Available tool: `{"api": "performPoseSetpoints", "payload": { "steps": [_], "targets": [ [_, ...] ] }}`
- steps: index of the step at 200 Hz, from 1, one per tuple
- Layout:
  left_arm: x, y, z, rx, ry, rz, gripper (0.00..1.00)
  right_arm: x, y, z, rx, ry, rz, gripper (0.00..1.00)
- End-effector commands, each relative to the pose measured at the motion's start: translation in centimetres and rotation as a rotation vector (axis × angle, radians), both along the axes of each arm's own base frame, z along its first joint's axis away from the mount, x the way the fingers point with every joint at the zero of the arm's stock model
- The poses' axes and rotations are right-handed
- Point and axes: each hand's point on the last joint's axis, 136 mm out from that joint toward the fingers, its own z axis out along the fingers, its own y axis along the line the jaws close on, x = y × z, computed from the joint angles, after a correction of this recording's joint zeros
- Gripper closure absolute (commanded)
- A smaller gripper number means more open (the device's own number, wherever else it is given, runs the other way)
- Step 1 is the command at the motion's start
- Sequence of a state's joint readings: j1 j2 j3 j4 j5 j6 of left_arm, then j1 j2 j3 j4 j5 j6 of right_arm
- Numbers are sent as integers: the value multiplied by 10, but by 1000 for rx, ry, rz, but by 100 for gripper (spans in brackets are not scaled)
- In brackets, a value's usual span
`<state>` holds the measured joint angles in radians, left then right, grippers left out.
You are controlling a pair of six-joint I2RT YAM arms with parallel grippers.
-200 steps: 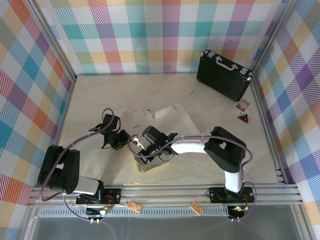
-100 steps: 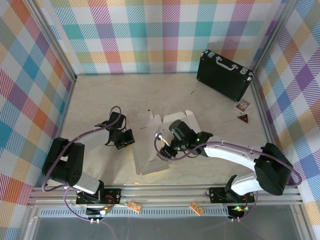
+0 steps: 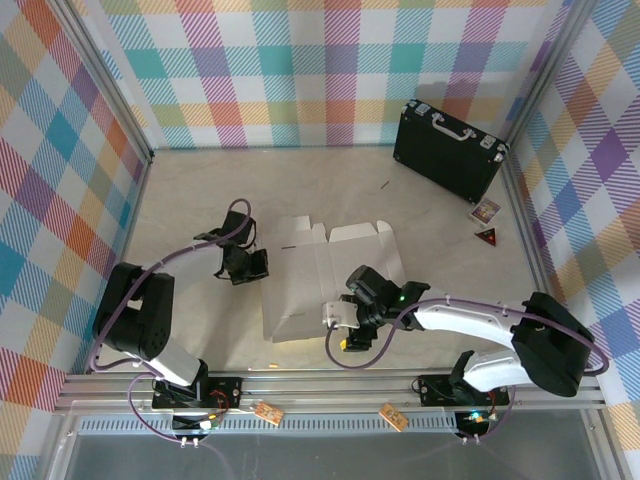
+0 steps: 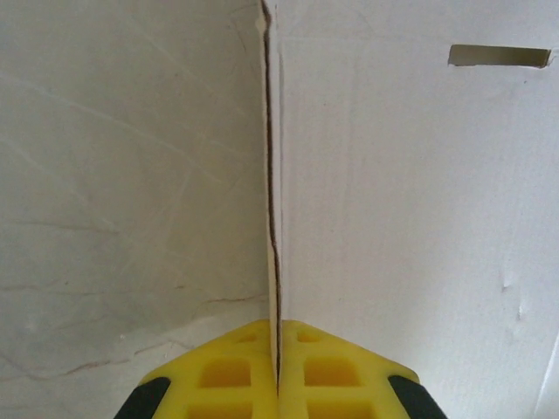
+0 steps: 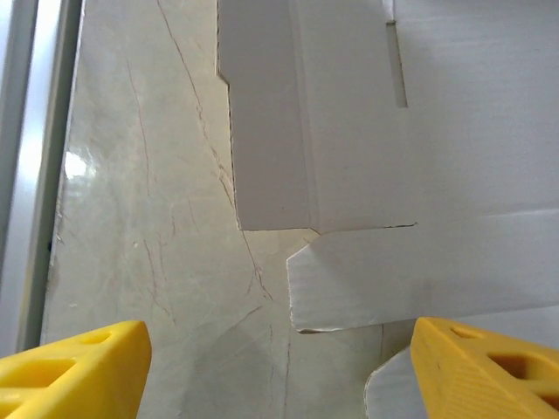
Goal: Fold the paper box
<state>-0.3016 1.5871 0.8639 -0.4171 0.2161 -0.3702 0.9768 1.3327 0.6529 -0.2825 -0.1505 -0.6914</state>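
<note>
The paper box (image 3: 320, 275) lies mostly spread out, white side up, in the middle of the table. My left gripper (image 3: 258, 266) is at its left edge. In the left wrist view the yellow jaws of that gripper (image 4: 278, 371) are shut on a thin upright edge of the box (image 4: 410, 201), and a slot (image 4: 499, 56) shows in the panel beyond. My right gripper (image 3: 338, 328) hovers at the box's near edge. In the right wrist view its jaws (image 5: 279, 375) stand wide open with nothing between them, just short of a white flap (image 5: 410, 275).
A black briefcase (image 3: 447, 148) stands at the back right by the wall. Two small cards (image 3: 485, 212) lie on the table below it. The frame rail (image 3: 330, 385) runs along the near edge, and checked walls close in three sides.
My right gripper has let go of the box, opened wide and moved to the right. The box has gone from partly raised to lying flatter. My left gripper shifted slightly away from me.
</note>
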Motion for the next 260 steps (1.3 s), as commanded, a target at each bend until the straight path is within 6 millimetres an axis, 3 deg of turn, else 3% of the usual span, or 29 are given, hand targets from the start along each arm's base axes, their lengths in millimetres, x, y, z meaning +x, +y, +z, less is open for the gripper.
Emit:
{"api": "performPoseSetpoints", "payload": {
  "steps": [1, 30, 97, 120, 182, 260],
  "targets": [
    [-3, -2, -9, 22, 27, -50, 100, 8, -1, -16, -39, -92, 54, 21],
    [-6, -6, -16, 17, 59, -49, 100, 43, 5, -17, -40, -262, -16, 22],
    [-15, -11, -25, 50, 83, -79, 100, 44, 6, -36, -74, -265, 7, 25],
    [-15, -11, -26, 56, 84, -82, 100, 44, 9, -28, -39, -283, 8, 25],
    [-20, -17, -26, 71, 84, -120, 100, 75, 9, 6, 34, -376, -100, 31],
    [-23, -21, -28, 92, 92, -149, 100, 107, 4, 5, 41, -300, -208, 32]
  ]
}}
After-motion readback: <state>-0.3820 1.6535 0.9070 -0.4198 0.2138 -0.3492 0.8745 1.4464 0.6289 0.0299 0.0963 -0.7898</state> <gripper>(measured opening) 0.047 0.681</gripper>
